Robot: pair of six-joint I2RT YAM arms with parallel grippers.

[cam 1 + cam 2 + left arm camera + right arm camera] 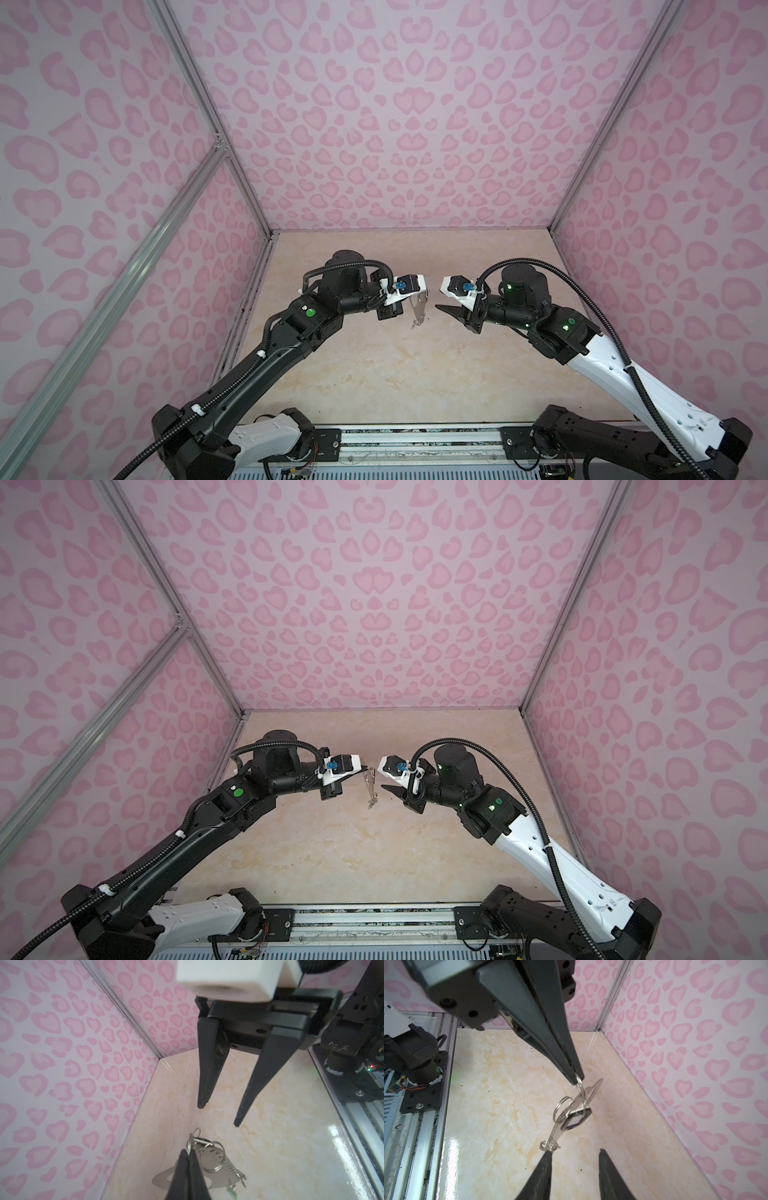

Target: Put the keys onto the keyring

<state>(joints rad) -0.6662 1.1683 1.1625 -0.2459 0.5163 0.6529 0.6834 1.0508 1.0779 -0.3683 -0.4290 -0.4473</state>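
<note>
The left gripper (577,1080) and right gripper (574,1151) are matt black. At the left claw's tip the keyring (594,1089) is silver-grey with bright steel rings; the tag (576,1118) just below it is black with a pale window. Under both claws the table (500,1076) is glossy cream, veined tan. Around them the walls (695,1064) are pale lilac with pink heart-like spots.

Left claw (188,1153) pinches the keyring (228,1171) by a ring; right claw (219,1114) stands parted.
</note>
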